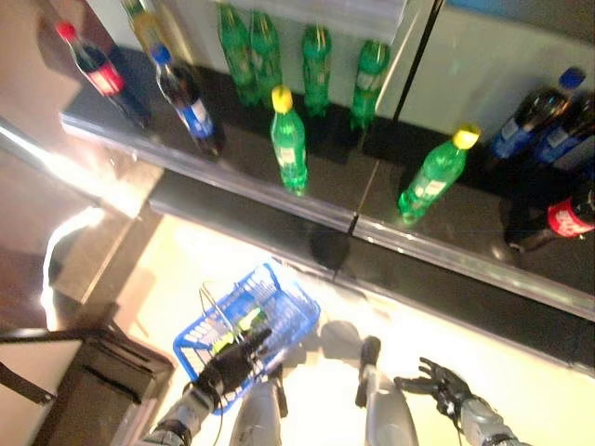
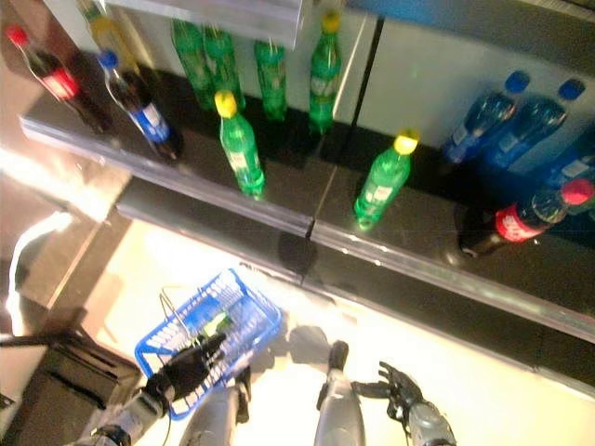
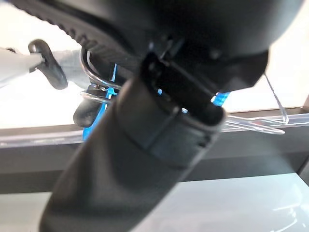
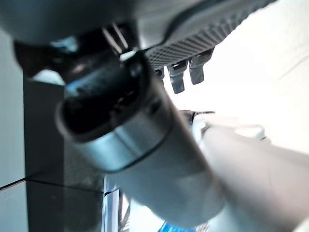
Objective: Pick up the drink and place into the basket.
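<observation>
A blue wire basket [image 1: 290, 307] hangs low in front of the shelf, with something green and white [image 1: 249, 323] lying inside it. My left hand [image 1: 228, 364] is at the basket's near edge, its fingers curled round the thin wire handle [image 3: 99, 87]. My right hand [image 1: 441, 382] hovers to the right of the basket, fingers spread and empty. On the dark shelf [image 1: 372, 218] above stand green bottles with yellow caps [image 1: 289, 139] [image 1: 432, 177], the nearest drinks to the front edge.
More green bottles [image 1: 316, 60] line the shelf's back. Cola bottles with red and blue caps stand at the left [image 1: 191, 98] and at the right [image 1: 567, 214]. A dark box [image 1: 102, 381] sits on the floor at lower left.
</observation>
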Controlling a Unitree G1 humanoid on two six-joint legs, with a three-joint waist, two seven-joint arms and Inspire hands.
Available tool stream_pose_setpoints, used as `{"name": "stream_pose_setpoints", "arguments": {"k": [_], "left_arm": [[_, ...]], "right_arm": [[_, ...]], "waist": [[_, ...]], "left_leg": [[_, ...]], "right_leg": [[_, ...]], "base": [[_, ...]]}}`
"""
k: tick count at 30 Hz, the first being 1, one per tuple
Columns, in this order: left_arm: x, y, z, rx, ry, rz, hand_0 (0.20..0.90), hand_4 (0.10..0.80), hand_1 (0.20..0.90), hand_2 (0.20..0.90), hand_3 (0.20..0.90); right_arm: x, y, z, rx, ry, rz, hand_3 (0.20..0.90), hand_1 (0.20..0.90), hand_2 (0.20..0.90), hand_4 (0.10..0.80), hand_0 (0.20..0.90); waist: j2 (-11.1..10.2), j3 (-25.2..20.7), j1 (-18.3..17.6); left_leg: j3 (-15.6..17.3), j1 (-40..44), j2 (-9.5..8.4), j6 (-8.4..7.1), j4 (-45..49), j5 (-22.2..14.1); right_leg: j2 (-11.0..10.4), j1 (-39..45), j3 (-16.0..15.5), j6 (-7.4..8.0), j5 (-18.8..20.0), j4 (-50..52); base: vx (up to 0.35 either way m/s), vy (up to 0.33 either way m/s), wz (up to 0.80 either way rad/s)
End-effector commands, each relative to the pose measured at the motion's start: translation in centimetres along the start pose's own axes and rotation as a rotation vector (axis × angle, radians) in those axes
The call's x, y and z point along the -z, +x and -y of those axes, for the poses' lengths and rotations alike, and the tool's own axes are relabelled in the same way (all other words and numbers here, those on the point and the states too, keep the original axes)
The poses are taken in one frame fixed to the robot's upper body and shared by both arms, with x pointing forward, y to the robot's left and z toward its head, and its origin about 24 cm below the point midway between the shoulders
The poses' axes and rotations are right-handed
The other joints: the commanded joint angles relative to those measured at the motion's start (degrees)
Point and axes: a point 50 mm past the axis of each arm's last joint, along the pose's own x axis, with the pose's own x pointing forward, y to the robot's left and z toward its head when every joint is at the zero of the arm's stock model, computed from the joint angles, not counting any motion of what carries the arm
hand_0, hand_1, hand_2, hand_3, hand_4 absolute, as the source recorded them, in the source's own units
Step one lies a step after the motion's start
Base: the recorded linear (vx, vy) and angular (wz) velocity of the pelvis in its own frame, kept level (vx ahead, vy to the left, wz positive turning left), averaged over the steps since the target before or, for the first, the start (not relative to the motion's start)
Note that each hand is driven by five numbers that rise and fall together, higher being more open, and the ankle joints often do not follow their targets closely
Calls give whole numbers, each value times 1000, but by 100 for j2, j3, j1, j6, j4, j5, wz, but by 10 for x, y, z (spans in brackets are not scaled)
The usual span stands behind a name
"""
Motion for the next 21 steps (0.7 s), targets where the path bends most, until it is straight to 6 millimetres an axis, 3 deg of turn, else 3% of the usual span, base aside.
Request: {"name": "stream_pose_setpoints", "arguments": {"k": [1,3,7,12,17,21], "left_arm": [[-3,0,14,162,-38,82,300,100,300,300,200],[-4,3,19,181,-32,80,300,100,300,300,200],[-7,7,26,201,-26,81,300,100,300,300,200],[-7,8,33,221,-8,75,300,100,300,300,200],[-13,7,36,235,9,81,300,100,300,300,200],[-15,5,38,241,12,92,300,100,300,300,200]], "right_arm": [[11,-9,20,82,-19,15,900,900,900,800,900],[2,-8,20,92,-10,68,900,900,900,800,900],[-38,-4,18,90,34,264,900,900,900,800,900],[-104,-10,2,16,30,577,900,900,900,800,900],[-154,-30,-23,-86,-94,801,900,900,900,800,900],[-192,-60,-44,-147,-279,1005,900,900,900,800,900]], "waist": [[13,-253,32],[7,-228,51],[-25,-183,73],[-80,-135,72],[-125,-57,26],[-148,29,-21]], "left_leg": [[-174,-551,132,18,514,120],[-232,-685,167,14,640,74],[-331,-907,219,-9,845,17],[-357,-983,245,-8,931,-33],[-349,-953,245,-6,864,4],[-324,-923,238,-4,800,45]], "right_leg": [[-218,-226,225,130,-462,832],[-244,-369,264,128,-517,1001],[-258,-614,349,130,-555,1231],[-268,-721,390,143,-529,1275],[-252,-732,410,168,-458,1198],[-255,-714,408,197,-401,1107]], "base": [[-76,-11,12],[-61,-9,0],[-65,-21,3],[-64,-31,1],[-53,-27,0],[-55,-6,1]]}}
